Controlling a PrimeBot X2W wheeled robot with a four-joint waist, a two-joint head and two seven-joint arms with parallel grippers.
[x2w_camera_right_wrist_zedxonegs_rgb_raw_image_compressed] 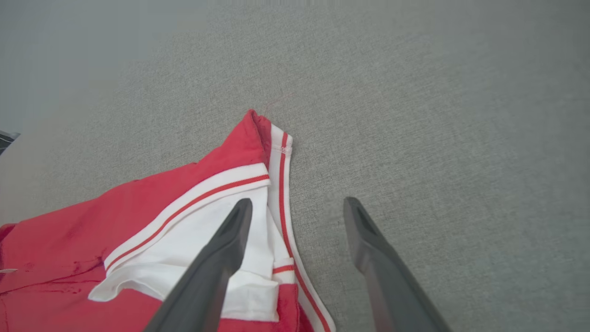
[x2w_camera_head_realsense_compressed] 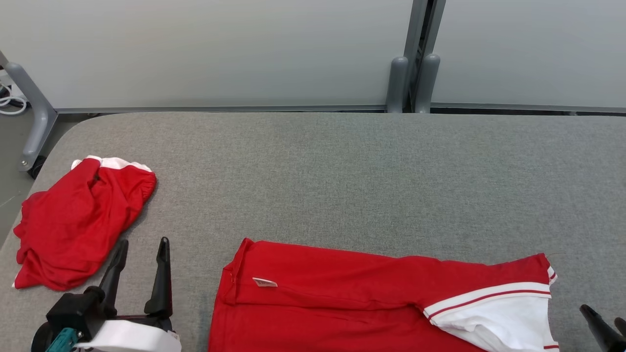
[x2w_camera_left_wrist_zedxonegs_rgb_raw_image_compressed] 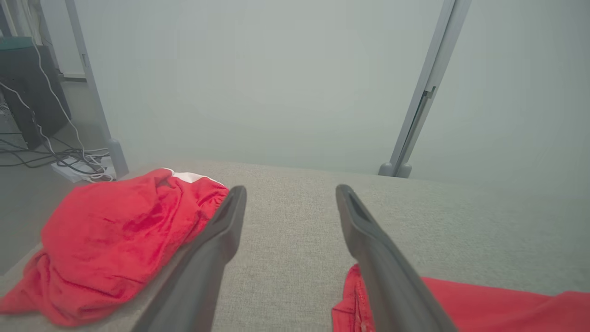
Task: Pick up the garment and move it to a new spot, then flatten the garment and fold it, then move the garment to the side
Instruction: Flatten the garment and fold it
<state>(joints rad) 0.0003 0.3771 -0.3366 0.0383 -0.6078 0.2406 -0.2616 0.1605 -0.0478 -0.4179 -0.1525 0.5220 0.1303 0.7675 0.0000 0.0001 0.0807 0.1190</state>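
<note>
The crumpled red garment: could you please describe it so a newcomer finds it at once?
Start at the grey padded table. At its left end, near the rounded corner and beside the left gripper, lies the crumpled red garment. It is bunched in a heap, unlike the red and white garment spread out at the near edge.
</note>
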